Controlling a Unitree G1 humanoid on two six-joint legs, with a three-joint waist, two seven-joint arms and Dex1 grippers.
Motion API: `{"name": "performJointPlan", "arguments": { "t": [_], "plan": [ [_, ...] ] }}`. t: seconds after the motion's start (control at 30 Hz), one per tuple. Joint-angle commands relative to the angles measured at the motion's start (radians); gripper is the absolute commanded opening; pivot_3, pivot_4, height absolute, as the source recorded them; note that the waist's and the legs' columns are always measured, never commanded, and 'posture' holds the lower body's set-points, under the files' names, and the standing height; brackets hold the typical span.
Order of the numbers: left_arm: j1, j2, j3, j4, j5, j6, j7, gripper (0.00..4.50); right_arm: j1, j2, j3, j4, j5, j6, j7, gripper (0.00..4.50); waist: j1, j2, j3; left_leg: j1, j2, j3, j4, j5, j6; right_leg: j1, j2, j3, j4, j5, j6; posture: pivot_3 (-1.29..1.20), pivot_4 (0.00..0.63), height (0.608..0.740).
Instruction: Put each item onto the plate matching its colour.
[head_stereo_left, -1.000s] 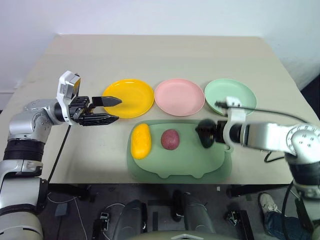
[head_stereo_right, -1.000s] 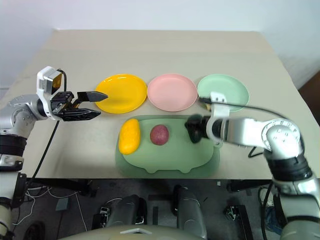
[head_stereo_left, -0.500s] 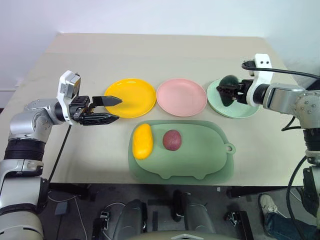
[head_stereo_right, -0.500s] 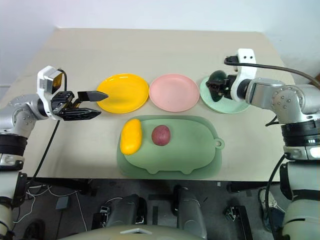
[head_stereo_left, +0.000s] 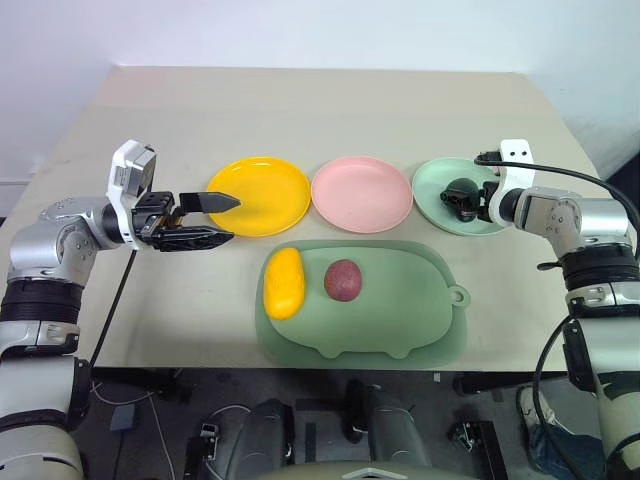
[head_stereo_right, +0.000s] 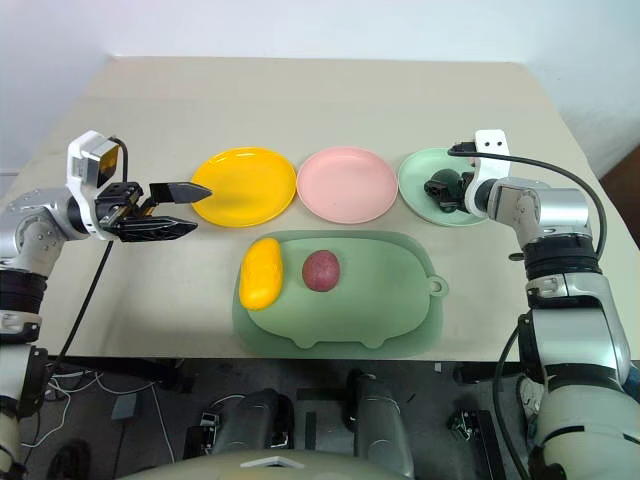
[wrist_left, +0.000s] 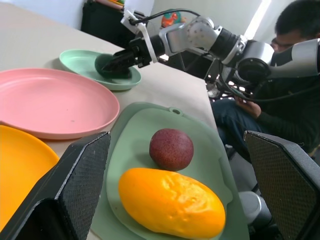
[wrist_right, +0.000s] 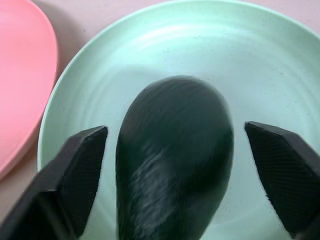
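Observation:
The dark green avocado-shaped fruit (wrist_right: 175, 155) lies on the pale green plate (head_stereo_left: 432, 181) at the right of the row. My right gripper (wrist_right: 175, 132) is open, one finger on each side of the fruit and clear of it. An oblong yellow fruit (head_stereo_left: 283, 281) and a round dark red one (head_stereo_left: 343, 280) rest on the pig-shaped green mat (head_stereo_left: 405, 315). Behind the mat stand the yellow plate (head_stereo_left: 260, 195) and the pink plate (head_stereo_left: 361, 193), both bare. My left gripper (head_stereo_left: 222, 218) hovers open and level at the yellow plate's left rim, holding nothing.
The beige table (head_stereo_left: 320, 110) has free room behind the plates and left of the mat. Its front edge runs just below the mat. A person (wrist_left: 295, 35) sits beyond the table's right side in the left wrist view.
My right gripper lifted the dark green fruit off the mat, carried it to the pale green plate, lowered it and opened. The left arm kept still.

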Motion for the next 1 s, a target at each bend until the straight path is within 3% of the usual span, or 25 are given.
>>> {"name": "performJointPlan", "arguments": {
  "t": [0.03, 0.33, 0.47, 0.6, 0.73, 0.87, 1.0],
  "plan": [
    [-0.007, 0.018, 0.030, -0.023, -0.006, 0.001, -0.005, 4.50, -0.047, -0.003, -0.062, -0.010, -0.061, -0.041, -0.007, 4.46, -0.001, 0.000, 0.000, 0.000, 0.000, 0.000, 0.000, 0.000, -0.001, 0.000, 0.000, 0.000, 0.000, 0.000, 0.000, 0.00, 0.150, 0.740],
    [-0.018, 0.013, 0.020, -0.012, -0.009, -0.005, -0.005, 4.50, -0.120, 0.042, -0.275, -0.212, 0.050, 0.069, 0.010, 4.46, -0.002, 0.003, 0.001, 0.000, 0.000, 0.000, -0.001, 0.001, -0.001, 0.000, 0.000, 0.000, 0.001, 0.000, 0.000, 0.00, 0.150, 0.740],
    [-0.024, 0.011, 0.016, -0.006, -0.008, -0.010, -0.005, 4.50, -0.115, 0.104, -0.391, -0.358, 0.213, 0.369, -0.039, 4.46, -0.001, 0.002, 0.001, 0.001, 0.001, 0.000, -0.001, 0.001, -0.001, 0.000, 0.000, 0.000, 0.001, 0.000, 0.000, 0.00, 0.150, 0.740],
    [-0.022, 0.011, 0.018, -0.011, -0.013, -0.008, -0.005, 4.50, -0.081, 0.261, -0.523, -0.533, 0.348, 0.739, -0.158, 4.46, 0.000, 0.003, 0.001, 0.001, 0.001, 0.000, 0.000, 0.001, -0.001, 0.001, 0.000, 0.000, 0.002, 0.000, 0.000, 0.00, 0.150, 0.740],
    [-0.016, 0.011, 0.020, -0.013, -0.013, -0.007, -0.005, 4.50, 0.015, 0.349, -0.519, -0.696, 0.479, 0.844, -0.218, 4.46, 0.003, 0.003, 0.001, 0.001, 0.001, -0.001, -0.001, 0.001, -0.001, 0.000, 0.000, 0.000, 0.002, 0.000, 0.000, 0.00, 0.150, 0.740],
    [-0.007, 0.013, 0.020, -0.021, -0.019, -0.004, -0.005, 4.50, 0.167, 0.293, -0.397, -0.842, 0.652, 0.844, -0.206, 4.46, 0.005, 0.002, 0.001, 0.000, 0.000, -0.002, 0.000, 0.000, -0.001, 0.001, -0.002, 0.000, 0.001, 0.001, 0.001, 0.00, 0.150, 0.740],
    [-0.005, 0.014, 0.022, -0.023, -0.020, 0.000, -0.005, 4.50, 0.265, 0.221, -0.292, -0.860, 0.766, 0.844, -0.264, 4.46, -0.001, 0.002, 0.001, 0.002, -0.001, -0.004, 0.000, -0.002, 0.004, 0.002, -0.001, 0.000, 0.000, 0.001, 0.001, 0.00, 0.150, 0.740]
  ]
}}
